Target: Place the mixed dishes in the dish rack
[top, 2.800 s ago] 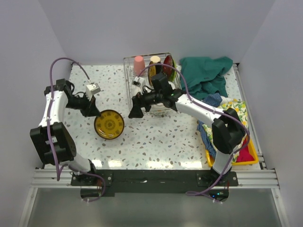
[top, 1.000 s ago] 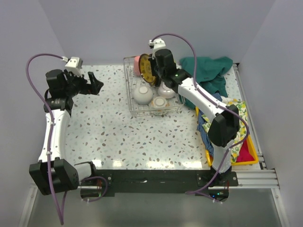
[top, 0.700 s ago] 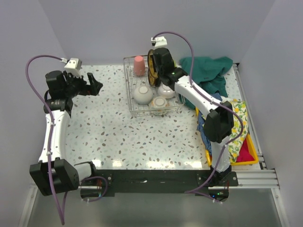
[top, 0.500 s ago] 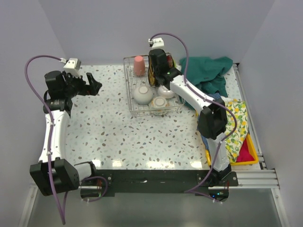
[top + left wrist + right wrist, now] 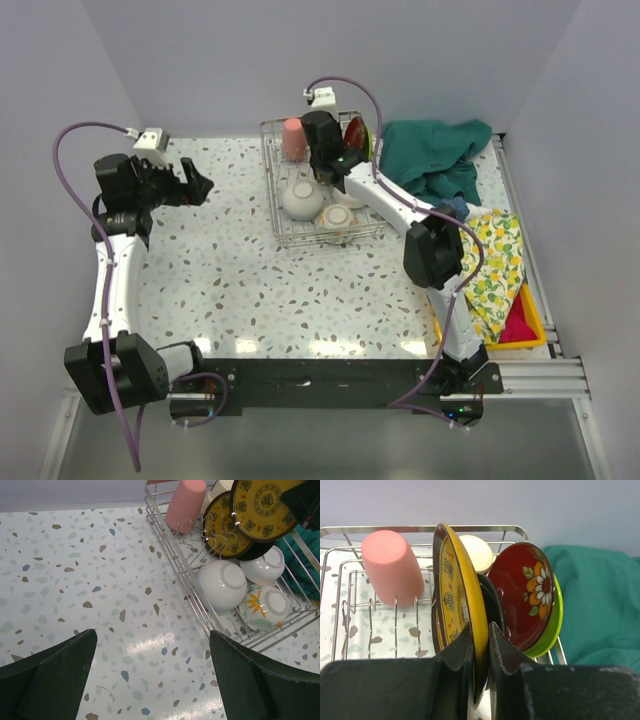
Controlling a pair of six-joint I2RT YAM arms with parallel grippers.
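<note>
while pinched by right gripper (image 5: 480, 636), yellow-gold medallion-patterned plate (image 5: 456, 595) upright; left gripper (image 5: 152, 636) wide

brown-gold plate (image 5: 462, 605): lower rim hidden between the right tool's (image 5: 480, 629) fingers.
black plate (image 5: 492, 602): only a sliver shows behind the brown-gold plate.
lime-green plate (image 5: 555, 620): a thin crescent, the rest behind the red floral plate (image 5: 525, 595).
dish rack (image 5: 395, 529): cut by the right wrist view's left edge.
left tool (image 5: 151, 631): both fingers cut by the left wrist view's bottom edge.
yellow tray (image 5: 528, 344): mostly under the patterned cloth (image 5: 490, 270).
</note>
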